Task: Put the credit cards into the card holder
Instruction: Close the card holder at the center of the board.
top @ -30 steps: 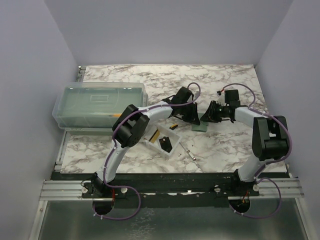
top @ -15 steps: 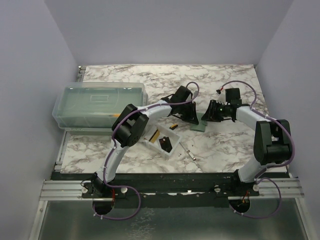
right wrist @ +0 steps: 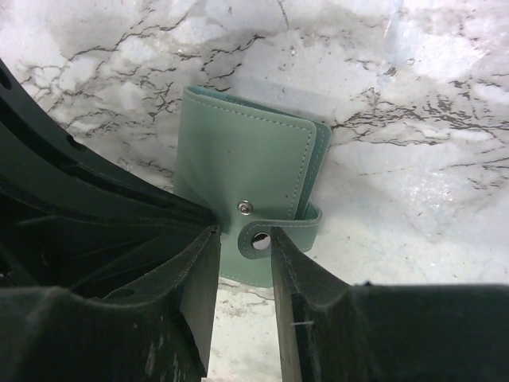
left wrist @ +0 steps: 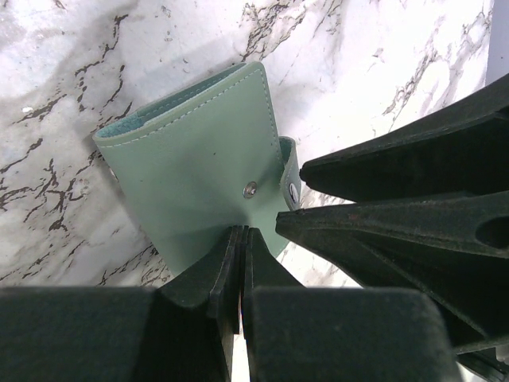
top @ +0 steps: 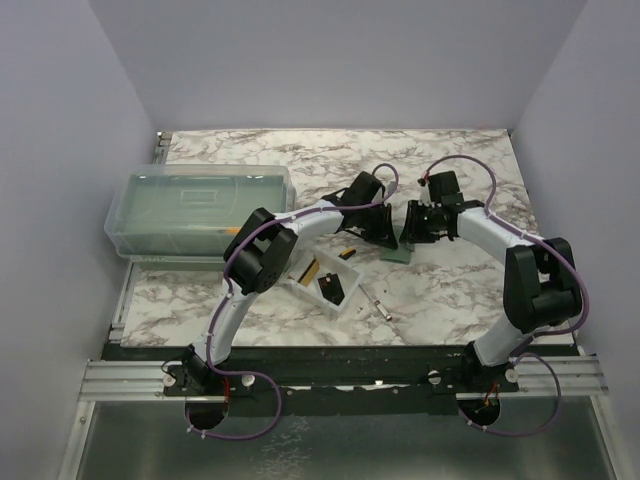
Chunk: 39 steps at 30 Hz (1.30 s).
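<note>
The sage green card holder [top: 397,251] lies folded on the marble between both grippers. In the left wrist view my left gripper [left wrist: 241,231] is shut, its tips resting on the near edge of the card holder [left wrist: 195,167]. My right gripper [right wrist: 245,239] is open, and the holder's snap strap [right wrist: 262,238] lies between its fingers, against the right one. The strap is unsnapped from the stud [right wrist: 244,208]. The credit cards, one black [top: 331,288] and one gold [top: 311,270], sit in a small clear tray to the left.
The small clear tray [top: 350,270] lies in front of the left arm, with an orange-handled tool [top: 347,253] at its far edge. A large translucent lidded box [top: 195,210] stands at the left. A small metal piece [top: 380,304] lies near the front.
My right arm has turned a little at the card holder, and its jaws stand a little wider. The left gripper stays on the holder.
</note>
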Each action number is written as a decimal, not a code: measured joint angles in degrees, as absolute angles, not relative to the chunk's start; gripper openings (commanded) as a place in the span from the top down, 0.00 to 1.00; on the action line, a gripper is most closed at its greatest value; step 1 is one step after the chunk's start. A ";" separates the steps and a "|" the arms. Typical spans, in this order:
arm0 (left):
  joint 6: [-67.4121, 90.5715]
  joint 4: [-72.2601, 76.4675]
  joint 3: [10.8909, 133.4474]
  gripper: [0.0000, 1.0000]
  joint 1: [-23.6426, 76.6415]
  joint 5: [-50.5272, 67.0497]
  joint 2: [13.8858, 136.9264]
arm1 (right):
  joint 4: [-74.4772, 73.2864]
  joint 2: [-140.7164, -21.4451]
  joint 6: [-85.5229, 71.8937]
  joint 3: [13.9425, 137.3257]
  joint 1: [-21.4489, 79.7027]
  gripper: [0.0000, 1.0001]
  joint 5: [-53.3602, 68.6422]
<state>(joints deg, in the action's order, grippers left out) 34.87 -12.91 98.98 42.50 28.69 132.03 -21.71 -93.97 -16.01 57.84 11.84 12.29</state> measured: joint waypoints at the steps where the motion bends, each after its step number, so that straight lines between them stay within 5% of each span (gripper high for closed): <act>1: 34.89 -12.91 98.98 0.95 42.50 28.67 132.03 | -22.20 -94.06 -16.03 58.19 12.19 0.65 11.44; 17: 34.85 -12.91 98.98 0.96 42.50 28.67 132.03 | -26.68 -97.08 -17.12 60.88 17.21 0.67 1.74; 23: 34.79 -12.91 98.98 0.96 42.50 28.67 132.00 | -27.27 -97.27 -17.98 61.52 17.58 0.75 -0.82; 31: 34.70 -12.91 98.98 0.96 42.50 28.67 132.00 | -27.20 -97.60 -18.85 62.08 17.65 0.99 -1.93; 39: 34.68 -12.91 98.98 0.97 42.50 28.69 132.03 | -26.70 -97.25 -20.71 62.02 17.67 0.99 -2.20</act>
<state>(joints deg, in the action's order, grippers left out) 34.68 -12.91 98.98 42.50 28.69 132.03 -26.70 -97.25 -20.71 62.02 17.67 -2.20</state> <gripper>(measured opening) 0.056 0.005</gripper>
